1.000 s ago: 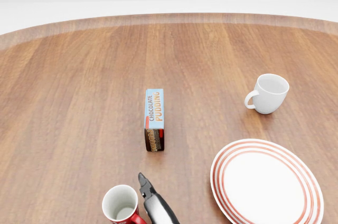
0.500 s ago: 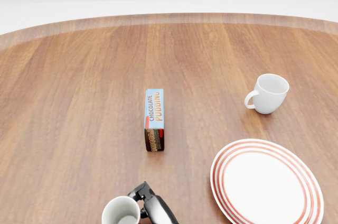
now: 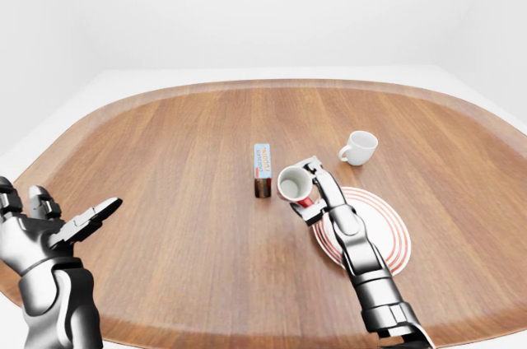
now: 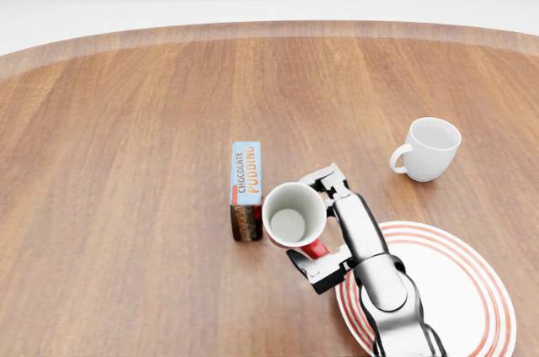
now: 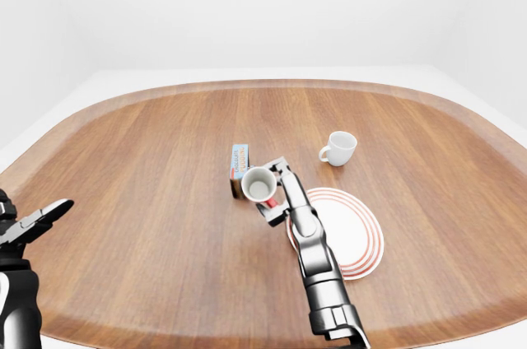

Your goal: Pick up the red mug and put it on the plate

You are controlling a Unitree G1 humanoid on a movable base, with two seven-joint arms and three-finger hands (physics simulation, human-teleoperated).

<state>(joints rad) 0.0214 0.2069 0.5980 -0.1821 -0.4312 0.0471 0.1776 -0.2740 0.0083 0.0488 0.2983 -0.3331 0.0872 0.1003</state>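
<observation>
Carry step: mug in hand, not yet over the plate.

The table (image 4: 126, 163) held the striped plate (image 4: 446, 290) toward its near right edge in the head view, the white cup (image 4: 428, 148) further toward the right rim, and the pudding box (image 4: 246, 190) near the middle. The right arm reached in from the bottom edge across the plate's left rim, wrist rolled. The right hand (image 4: 324, 226) was pinching the red mug (image 4: 295, 221), which appeared lifted, tipped with its mouth toward the camera, beside the box and left of the plate. Next move, by my reading: shift right, level the mug, lower onto the plate's centre. The left hand (image 3: 58, 230) was spread and idle by the left edge in the left-eye view.
</observation>
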